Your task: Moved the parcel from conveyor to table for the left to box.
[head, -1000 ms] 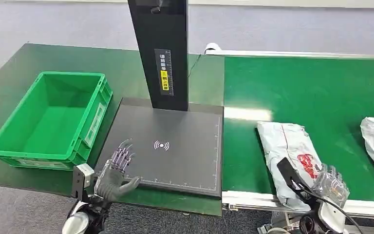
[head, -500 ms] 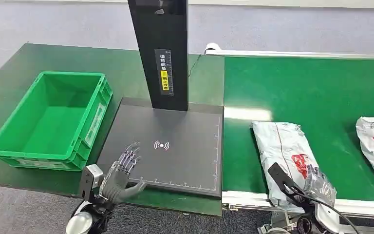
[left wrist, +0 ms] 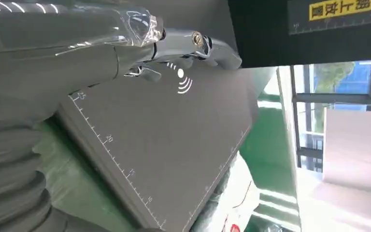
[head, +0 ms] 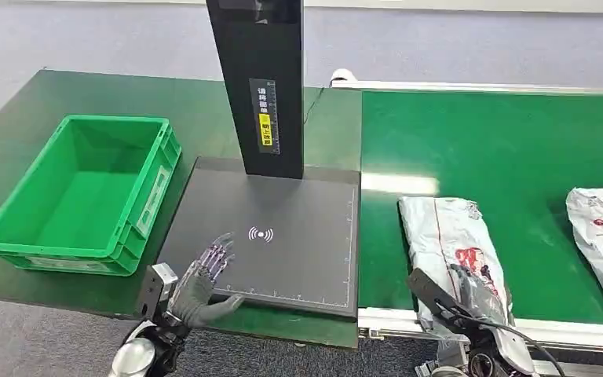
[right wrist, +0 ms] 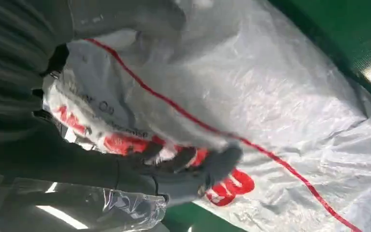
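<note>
On the conveyor [head: 510, 133], right hand [head: 475, 292] fingers curled on the parcel [head: 447, 236], left hand [head: 200, 279] spread.

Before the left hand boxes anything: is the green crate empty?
Empty: the green crate shows only its bare green floor.

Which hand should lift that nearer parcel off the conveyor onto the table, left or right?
The right hand. It is already on the near end of the parcel, fingers curling into it. The left hand hovers open over the black scanner pad, across from the conveyor.
</note>
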Motion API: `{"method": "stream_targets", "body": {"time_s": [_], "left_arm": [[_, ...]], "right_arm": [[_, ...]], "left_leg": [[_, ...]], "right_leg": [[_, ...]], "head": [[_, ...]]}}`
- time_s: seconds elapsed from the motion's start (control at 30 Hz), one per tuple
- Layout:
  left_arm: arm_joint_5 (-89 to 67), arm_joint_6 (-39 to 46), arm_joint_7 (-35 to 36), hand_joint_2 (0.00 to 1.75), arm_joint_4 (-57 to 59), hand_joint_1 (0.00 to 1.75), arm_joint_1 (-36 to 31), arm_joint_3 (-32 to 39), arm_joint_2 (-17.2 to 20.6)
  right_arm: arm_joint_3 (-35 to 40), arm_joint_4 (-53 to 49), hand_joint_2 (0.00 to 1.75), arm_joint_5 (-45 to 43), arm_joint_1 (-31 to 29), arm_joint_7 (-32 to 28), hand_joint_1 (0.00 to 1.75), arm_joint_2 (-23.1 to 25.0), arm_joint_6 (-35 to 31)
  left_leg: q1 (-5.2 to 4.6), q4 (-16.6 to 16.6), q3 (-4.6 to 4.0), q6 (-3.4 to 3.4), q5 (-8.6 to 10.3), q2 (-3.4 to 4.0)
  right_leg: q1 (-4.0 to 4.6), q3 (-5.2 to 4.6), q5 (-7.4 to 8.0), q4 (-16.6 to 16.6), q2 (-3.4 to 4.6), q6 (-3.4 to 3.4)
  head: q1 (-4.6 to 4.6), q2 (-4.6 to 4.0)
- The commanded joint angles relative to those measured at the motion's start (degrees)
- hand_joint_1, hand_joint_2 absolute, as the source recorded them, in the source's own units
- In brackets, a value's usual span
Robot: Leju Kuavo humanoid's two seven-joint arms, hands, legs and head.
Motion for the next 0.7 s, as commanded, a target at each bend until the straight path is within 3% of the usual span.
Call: {"method": "stream_targets", "body": {"time_s": [0.03, 0.47, 0.57, 0.6, 0.63, 0.67, 0.7], "left_arm": [[-0.35, -0.49, 0.13, 1.75, 4.81, 0.00, -0.96, -1.78, 2.36], [-0.81, -0.11, -0.07, 1.75, 6.06, 0.00, -1.08, -2.35, 2.73], [-0.76, 0.28, -0.22, 1.75, 4.81, 0.00, -0.13, -2.12, 2.64], [-0.57, 0.38, -0.39, 1.75, 4.05, 0.00, 0.49, -1.79, 2.49], [-0.43, 0.35, -0.60, 1.75, 3.14, 0.00, 1.33, -1.64, 2.43], [-0.39, 0.21, -0.73, 1.75, 2.69, 0.00, 1.71, -1.66, 2.46], [-0.27, 0.14, -1.11, 1.75, 2.54, 0.00, 1.91, -1.59, 2.33]], "right_arm": [[2.27, 1.48, 1.75, -0.35, -0.20, 0.33, 1.75, -0.54, -0.35], [2.91, 3.77, 1.75, -0.32, -1.86, -0.06, 1.75, -1.30, -0.21], [3.37, 5.97, 1.75, 0.97, -4.13, -0.09, 1.75, -0.36, -4.10], [2.99, 6.01, 1.75, 0.55, -5.33, -2.16, 0.33, 1.03, -7.98], [3.17, 7.64, 1.75, -0.83, -7.75, -3.83, 0.10, 2.79, -8.71], [3.10, 8.76, 1.75, -3.55, -9.17, -5.78, 0.00, 3.84, -8.31], [0.76, 11.37, 1.75, -10.13, -11.52, -8.65, 0.00, 5.98, -8.65]], "left_leg": [[0.00, -0.07, 0.10, 0.00, 0.00, -0.03], [-0.01, -0.13, 0.13, 0.01, 0.02, -0.02], [-0.01, -0.11, 0.13, 0.01, 0.01, 0.01], [-0.01, -0.08, 0.09, 0.01, 0.00, 0.09], [0.00, -0.06, 0.07, 0.00, -0.02, 0.15], [-0.02, -0.11, 0.12, 0.00, -0.02, 0.27], [-0.01, -0.09, 0.03, -0.01, -0.02, 0.36]], "right_leg": [[-0.01, 0.09, 0.00, -0.05, 0.03, 0.00], [-0.02, 0.12, 0.02, -0.11, 0.09, 0.01], [-0.02, 0.12, 0.02, -0.09, 0.10, 0.00], [-0.02, 0.05, 0.04, -0.06, 0.19, 0.00], [0.00, 0.04, 0.05, -0.06, 0.22, 0.00], [-0.03, 0.04, 0.08, -0.07, 0.38, 0.00], [-0.02, -0.01, 0.10, -0.05, 0.43, 0.00]], "head": [[0.00, 0.00], [0.00, 0.00], [0.00, 0.00], [0.00, 0.00], [0.00, 0.00], [0.00, 0.00], [0.00, 0.00]]}}
